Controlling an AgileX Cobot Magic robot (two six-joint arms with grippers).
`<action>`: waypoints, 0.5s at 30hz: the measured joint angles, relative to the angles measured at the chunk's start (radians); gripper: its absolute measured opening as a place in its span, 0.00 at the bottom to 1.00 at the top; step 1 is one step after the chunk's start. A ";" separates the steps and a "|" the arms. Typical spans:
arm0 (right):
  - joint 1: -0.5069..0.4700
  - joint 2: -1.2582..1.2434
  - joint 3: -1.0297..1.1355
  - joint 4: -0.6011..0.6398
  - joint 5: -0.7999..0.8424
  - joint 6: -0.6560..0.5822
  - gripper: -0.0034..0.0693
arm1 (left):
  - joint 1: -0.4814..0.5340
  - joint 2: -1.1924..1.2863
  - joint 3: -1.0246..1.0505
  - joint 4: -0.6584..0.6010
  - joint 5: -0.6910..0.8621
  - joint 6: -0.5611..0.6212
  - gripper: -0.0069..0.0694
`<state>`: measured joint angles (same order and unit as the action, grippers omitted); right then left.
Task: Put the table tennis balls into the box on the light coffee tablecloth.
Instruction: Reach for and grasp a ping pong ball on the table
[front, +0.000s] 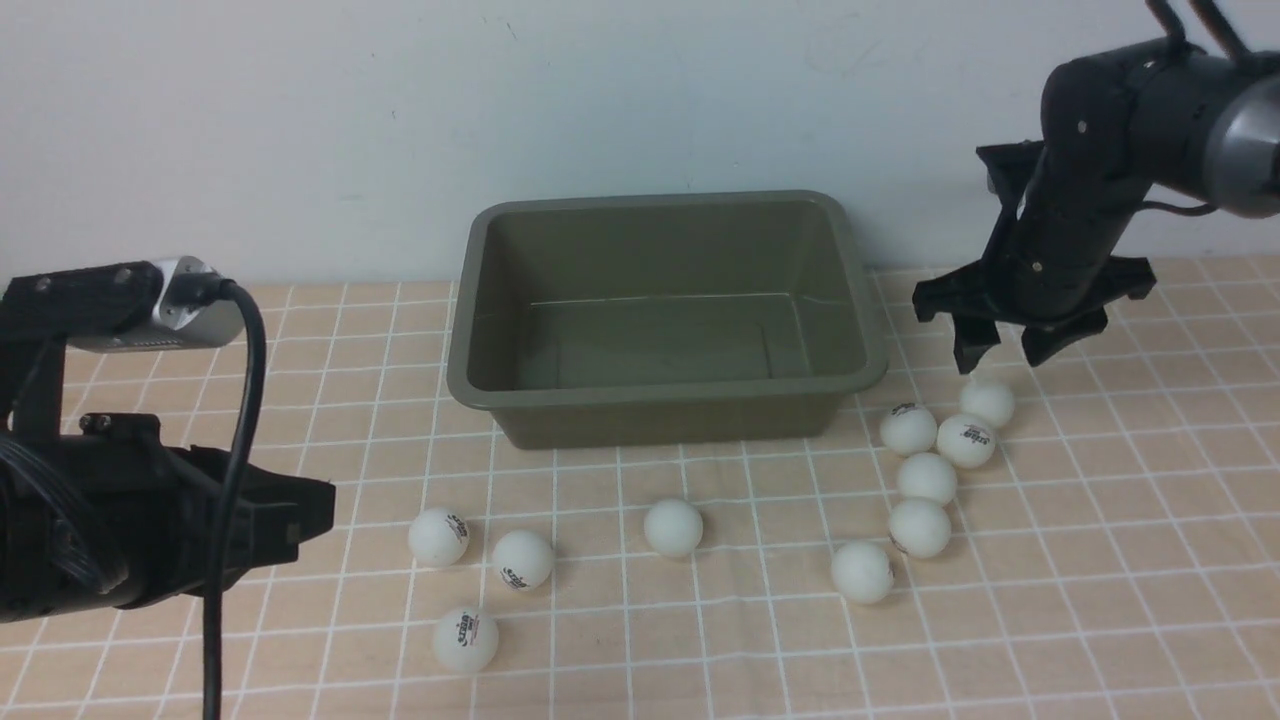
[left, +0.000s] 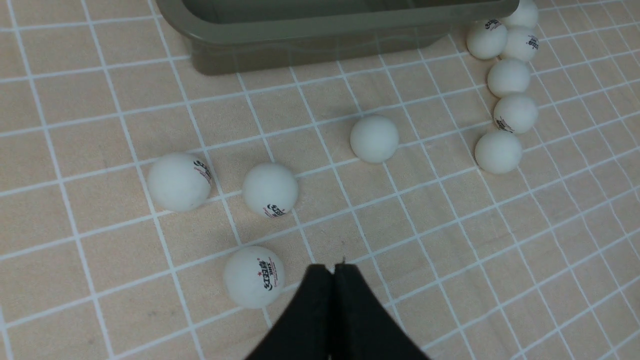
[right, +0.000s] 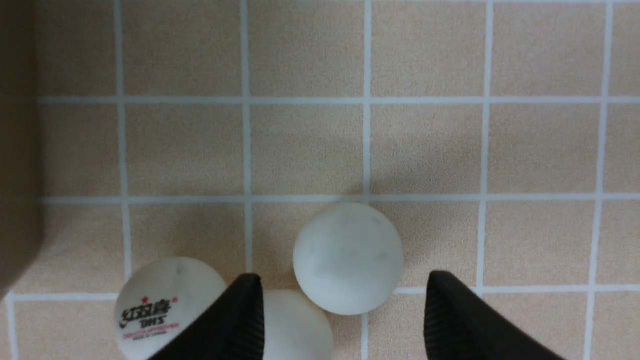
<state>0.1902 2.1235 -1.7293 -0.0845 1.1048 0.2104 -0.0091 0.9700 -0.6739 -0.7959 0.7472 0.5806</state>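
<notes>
- While looking forward from between the two arms, shows the box (front: 665, 405) standing empty on the light coffee tablecloth (front: 1100, 560), close to the back wall (front: 300, 120).
- Counts ten table tennis balls (front: 673, 527) on the cloth and none in the box: three at the near left, one alone in front of the box, six in a curving cluster just off its right front corner.
- Catches the right gripper (front: 1000, 358) poised over the farthest ball (front: 988, 402) of that cluster, fingers spread apart and holding nothing.
- From the right wrist, frames that plain white ball between the two black fingertips (right: 235, 320), clear of both.
- Beside it, partly hidden by one fingertip, picks out two more balls, including a logo-printed ball (right: 160, 305) marked in red and black.
- Shows a blurred strip of the box's olive wall at the edge of the same picture.
- Finds the left gripper (left: 333, 269) high over the cloth at the near left, tips pressed together with nothing between them.
- From the left wrist, places the nearest ball (left: 253, 276) just beside those closed tips, with no contact.
- Beyond it, takes in two more balls side by side, then the lone ball, then the cluster by the box's corner.
</notes>
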 joint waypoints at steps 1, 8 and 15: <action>-0.002 0.007 0.000 0.001 -0.005 0.000 0.60 | 0.000 0.000 0.000 0.000 0.000 0.001 0.00; -0.007 0.044 0.000 -0.001 -0.031 0.001 0.60 | 0.000 0.000 0.000 0.000 0.001 0.001 0.00; -0.007 0.074 -0.003 -0.001 -0.055 0.002 0.60 | 0.000 0.000 0.000 0.000 0.005 0.001 0.00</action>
<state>0.1831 2.1976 -1.7323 -0.0856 1.0497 0.2125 -0.0091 0.9700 -0.6739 -0.7959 0.7520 0.5813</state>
